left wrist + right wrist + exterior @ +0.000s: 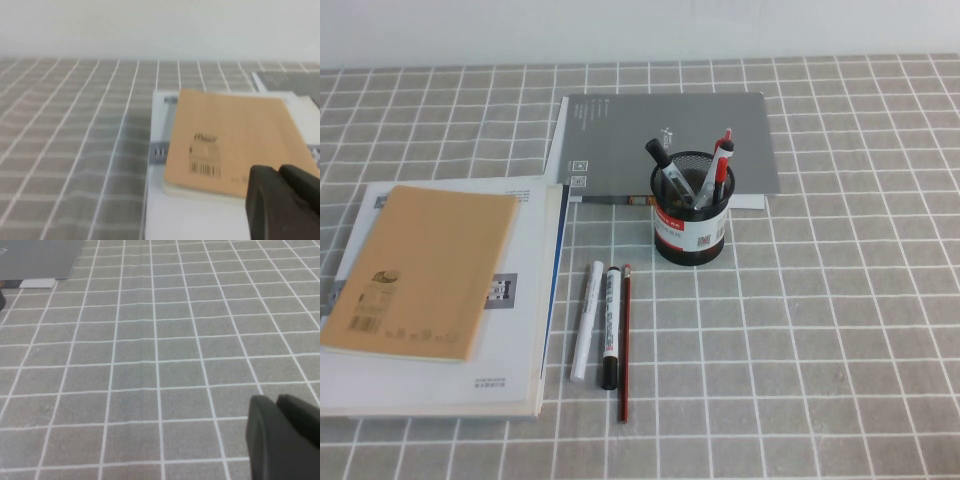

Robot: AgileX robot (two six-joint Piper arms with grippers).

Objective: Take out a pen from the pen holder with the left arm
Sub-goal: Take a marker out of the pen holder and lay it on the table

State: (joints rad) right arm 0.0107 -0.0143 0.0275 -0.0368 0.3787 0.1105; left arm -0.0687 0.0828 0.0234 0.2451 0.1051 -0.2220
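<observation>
High view first: black mesh holder (691, 225) upright mid-table, just near of a grey book (670, 140) lying flat; several pens (722, 160) standing inside, leaning out over the rim, one with a black cap, one red and white. To the left, tan notebook (420, 270) flat on top of a white book (520, 340). Between that stack and the holder, a little nearer, three loose items side by side on the tiled table (820, 350) – white marker (586, 320), black-and-white marker (611, 325), thin red pencil (625, 340), all pointing near to far, the two markers touching or almost so. Left wrist view: left gripper (278, 170) closed and empty, hovering above the white book (200, 220) at the near edge of the tan notebook (230, 140), with a corner of the grey book (295, 82) farther off to the right; holder not in this view, so well apart from the gripper. Right wrist view: right gripper (276, 399) above bare table (150, 365) on the right side, only a dark part of it in frame – open or closed impossible to tell; corner of the grey book (40, 257) far off to the left.
</observation>
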